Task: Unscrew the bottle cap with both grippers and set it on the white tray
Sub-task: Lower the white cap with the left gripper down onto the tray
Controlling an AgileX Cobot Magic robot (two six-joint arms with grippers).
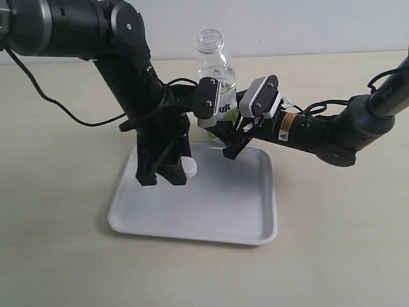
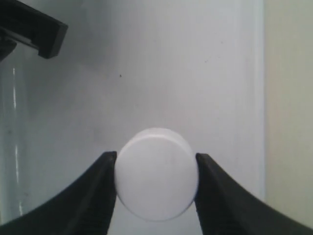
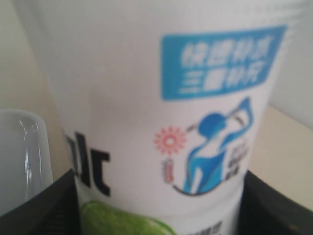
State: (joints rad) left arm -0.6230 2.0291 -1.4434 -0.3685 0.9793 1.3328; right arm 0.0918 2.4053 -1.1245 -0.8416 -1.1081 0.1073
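— What sort of place are you working in?

— A robotics lab, or a test bench in one, as far as I can judge. My left arm (image 1: pixel 128 70) and my right arm (image 1: pixel 332 137), both black machine arms, reach over a plain beige tabletop (image 1: pixel 332 256), with a bare pale wall (image 1: pixel 287 25) behind it.

— And what says lab rather than home?

— A black cable (image 1: pixel 57 105) of mine trails loose across the tabletop, and my right arm wears a yellow sticker (image 1: pixel 289 126). Set out before me are a white tray (image 1: pixel 223 217), a bottle (image 1: pixel 214 64) and its bottle cap (image 1: pixel 190 167), arranged like a trial set-up.
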